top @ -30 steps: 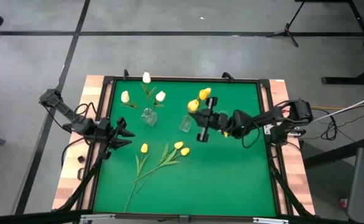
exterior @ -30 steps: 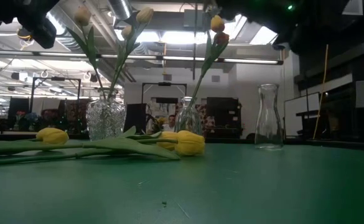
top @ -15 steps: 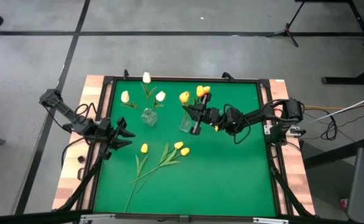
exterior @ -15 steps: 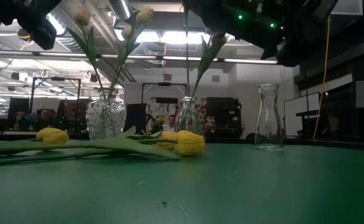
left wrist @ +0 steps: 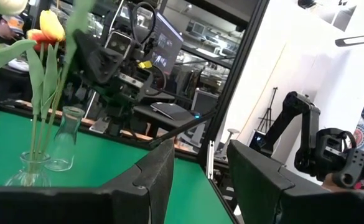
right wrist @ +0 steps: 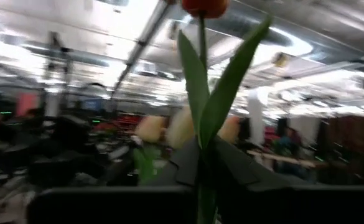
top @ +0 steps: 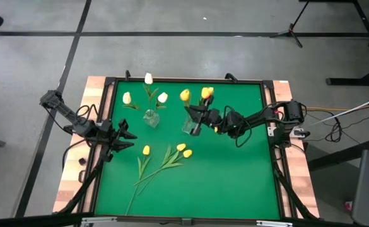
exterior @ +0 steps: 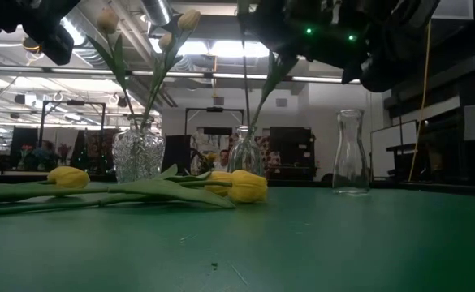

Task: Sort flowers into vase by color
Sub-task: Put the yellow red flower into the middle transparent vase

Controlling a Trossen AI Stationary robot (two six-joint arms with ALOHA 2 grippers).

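Note:
A small glass vase [top: 188, 125] at mid-table holds yellow and orange-yellow tulips [top: 185, 96]. My right gripper [top: 195, 126] reaches in from the table's right and is shut on one tulip's stem, whose orange head [right wrist: 205, 5] stands above the fingers. A cut-glass vase [top: 151, 118] to the left holds three white tulips [top: 148, 78]. Three yellow tulips [top: 181, 148] lie flat on the green mat [top: 234, 176]. My left gripper [top: 128, 135] waits open at the table's left edge. My right gripper pinches the orange-headed tulip's stem [right wrist: 200, 168] between its two fingers, well below the head, where the leaves branch off. The fingers come nearly level from the table's right, tipped slightly up, and lie across the stem. The stem stands upright, running down into the small vase [exterior: 243, 150].
A tall empty glass bottle [exterior: 350, 152] stands on the mat right of the small vase, under my right arm. A raised black frame [top: 184, 81] rims the mat. Open mat lies toward the near right.
My right gripper has gone toward the table's left and a little down, to the small vase, carrying the tulip. The tulip's head has swung left and its stem has come upright over the vase.

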